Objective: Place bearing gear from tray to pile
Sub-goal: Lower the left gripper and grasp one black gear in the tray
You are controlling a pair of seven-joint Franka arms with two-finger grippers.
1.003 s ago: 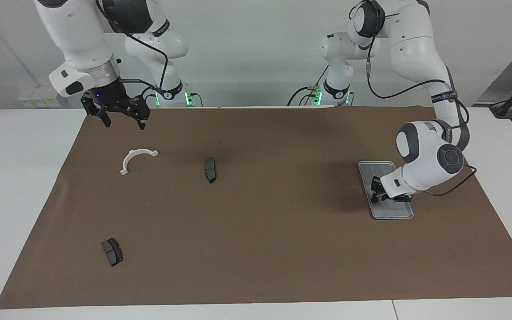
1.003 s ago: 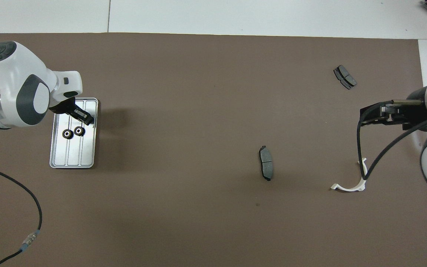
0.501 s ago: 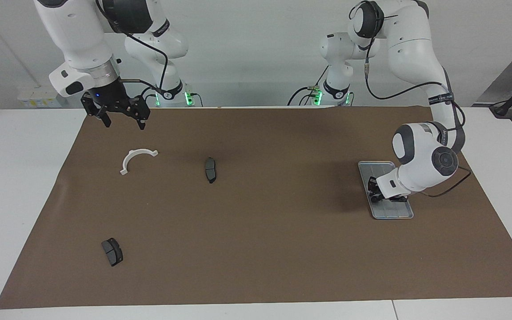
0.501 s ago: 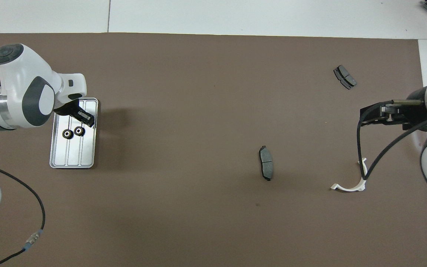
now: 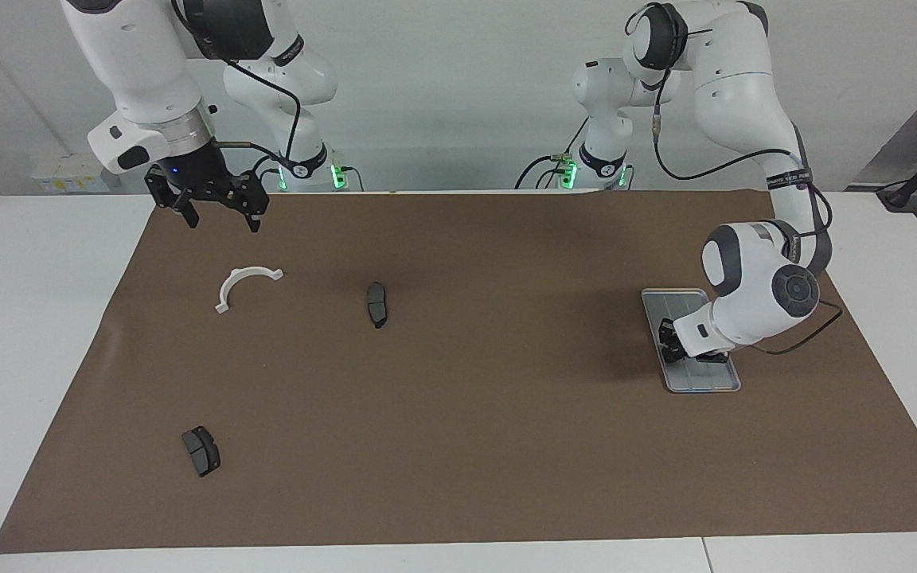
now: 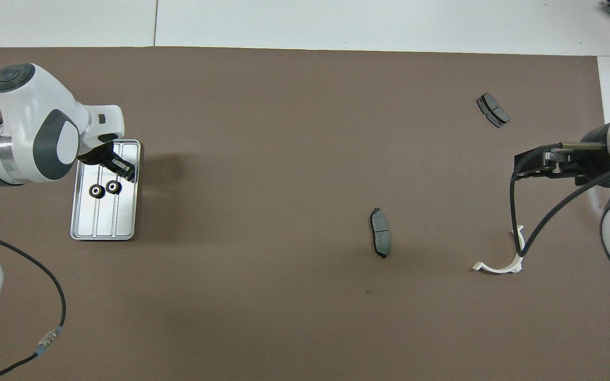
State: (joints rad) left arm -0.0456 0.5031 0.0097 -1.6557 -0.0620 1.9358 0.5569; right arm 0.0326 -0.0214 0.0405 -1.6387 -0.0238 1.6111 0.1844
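The silver grooved tray (image 6: 125, 227) lies on the brown mat at the left arm's end of the table. Two black bearing gears (image 6: 96, 191) (image 6: 114, 187) rest side by side on it. My left gripper (image 6: 128, 172) is down at the tray's edge farther from the robots, beside the gears, and it is still closing. In the facing view the left gripper (image 5: 669, 348) sits low on the tray (image 5: 701, 384); whether anything is between its tips is hidden. My right gripper (image 5: 220, 219) hangs open over the mat's right-arm end. No pile is in view.
A white curved bracket (image 5: 245, 285) lies under the right gripper's area. One dark brake pad (image 5: 377, 304) lies mid-mat; another (image 5: 200, 450) is farther from the robots at the right arm's end. White table borders the brown mat (image 5: 458, 446).
The left gripper's fingers closed further over the tray and its wrist barely moved. Both gears stayed put. The right arm has not moved.
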